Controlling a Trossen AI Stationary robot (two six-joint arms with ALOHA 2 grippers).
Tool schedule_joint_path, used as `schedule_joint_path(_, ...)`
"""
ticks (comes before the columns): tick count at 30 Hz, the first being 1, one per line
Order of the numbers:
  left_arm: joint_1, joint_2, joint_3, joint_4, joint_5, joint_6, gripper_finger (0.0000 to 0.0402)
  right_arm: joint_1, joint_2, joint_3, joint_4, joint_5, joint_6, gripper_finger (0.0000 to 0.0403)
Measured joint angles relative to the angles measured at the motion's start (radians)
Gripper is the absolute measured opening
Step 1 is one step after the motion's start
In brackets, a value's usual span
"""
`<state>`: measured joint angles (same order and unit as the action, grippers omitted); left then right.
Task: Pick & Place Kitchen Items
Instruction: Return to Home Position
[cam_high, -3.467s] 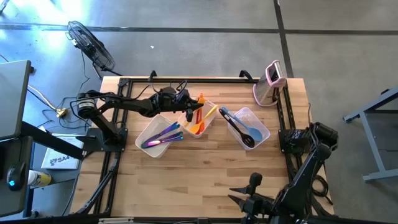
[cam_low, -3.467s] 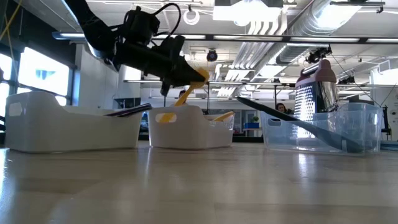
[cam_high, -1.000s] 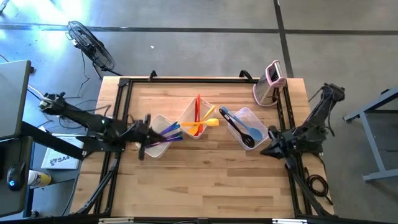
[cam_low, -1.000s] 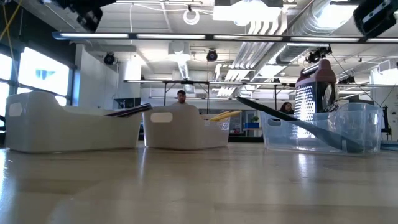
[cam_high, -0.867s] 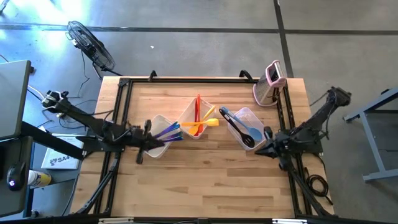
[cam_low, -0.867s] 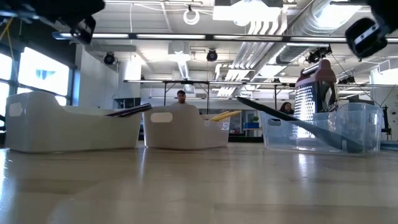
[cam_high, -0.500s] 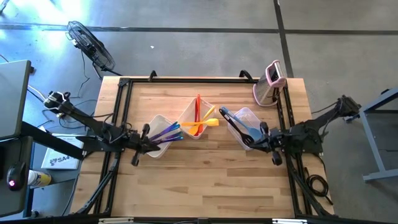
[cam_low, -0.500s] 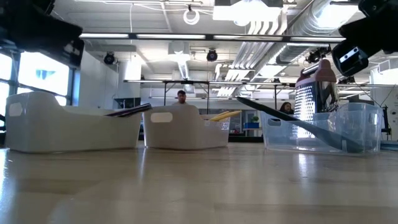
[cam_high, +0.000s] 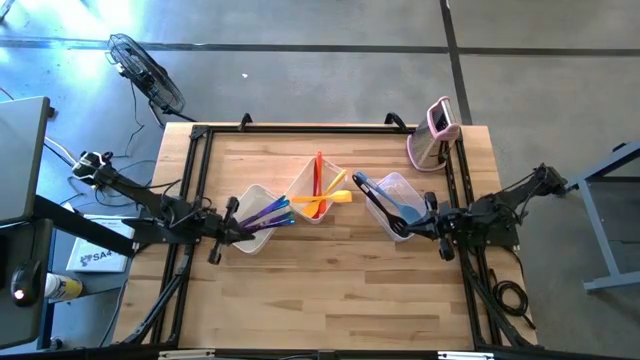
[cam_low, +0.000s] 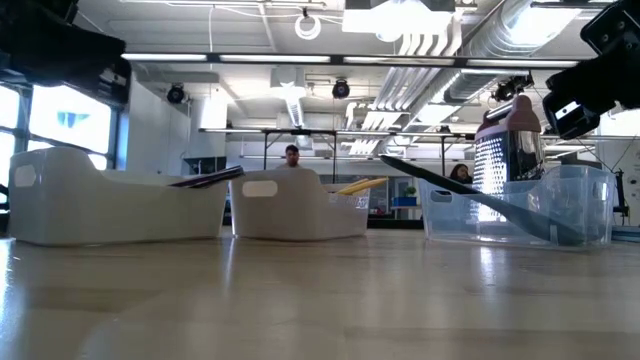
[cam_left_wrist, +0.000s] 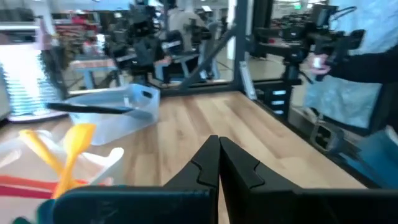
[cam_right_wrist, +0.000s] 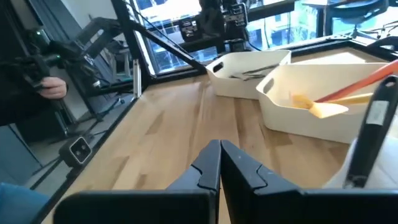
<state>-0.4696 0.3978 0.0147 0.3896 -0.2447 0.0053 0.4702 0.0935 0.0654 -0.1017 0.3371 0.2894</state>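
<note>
- Desk (cam_high: 330, 300): pale wooden top, with black frame rails along its left, far and right sides.
- Left white bin (cam_high: 256, 243): stands left of the desk's centre. It holds purple utensils (cam_high: 268, 210) lying side by side, their handles angled toward the far right and reaching the rim.
- Middle white bin (cam_high: 305, 180): stands just right of the left white bin and a little farther back. It holds an orange-red utensil (cam_high: 319, 172) lying near to far. A yellow spatula (cam_high: 336, 196) lies across that utensil, with one end over the right rim.
- Clear tub (cam_high: 410, 190): stands right of the middle white bin, apart from it. It holds a black utensil (cam_high: 374, 199) lying diagonally with its far end over the rim, and a light blue utensil (cam_high: 408, 213) beside it.
- Pink-and-white gadget (cam_high: 437, 132): stands upright at the far right corner of the desk, well apart from the bins.
- Left pincer (cam_left_wrist: 218, 142): raised above the desk at its left side, just beside the left white bin and pointing right. Its two fingers are pressed together with nothing between them.
- Right pincer (cam_right_wrist: 219, 144): raised above the desk at its right side, just beside the clear tub and pointing left. Its fingers are pressed together and hold nothing.
- Fan (cam_high: 140, 62): on the floor beyond the far left corner of the desk.
- Person (cam_low: 291, 155): small in the room behind, seen above the middle white bin's rim in the low view.
</note>
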Motion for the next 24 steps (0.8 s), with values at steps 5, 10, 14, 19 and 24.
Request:
schedule_joint_path(5, 0.135, -0.004, -0.001, -0.034, 0.117, -0.027, 0.0, 0.0, -0.088, 0.021, -0.097, 0.007, -0.03, 0.0004)
schedule_joint_path(10, 0.314, -0.004, 0.004, -0.036, 0.266, -0.063, 0.0, -0.002, -0.087, 0.043, -0.195, 0.039, -0.03, 0.0004)
schedule_joint_path(14, 0.4, -0.011, 0.055, -0.142, 0.332, -0.126, 0.0, -0.002, -0.087, 0.055, -0.246, 0.039, -0.008, 0.0004)
schedule_joint_path(19, 0.383, -0.081, 0.104, -0.214, 0.376, -0.118, 0.0, -0.002, -0.087, 0.058, -0.242, 0.048, -0.02, 0.0004)
schedule_joint_path(24, 0.287, -0.202, 0.102, -0.285, 0.245, -0.065, 0.0, -0.002, -0.087, 0.058, -0.241, 0.057, -0.023, 0.0004)
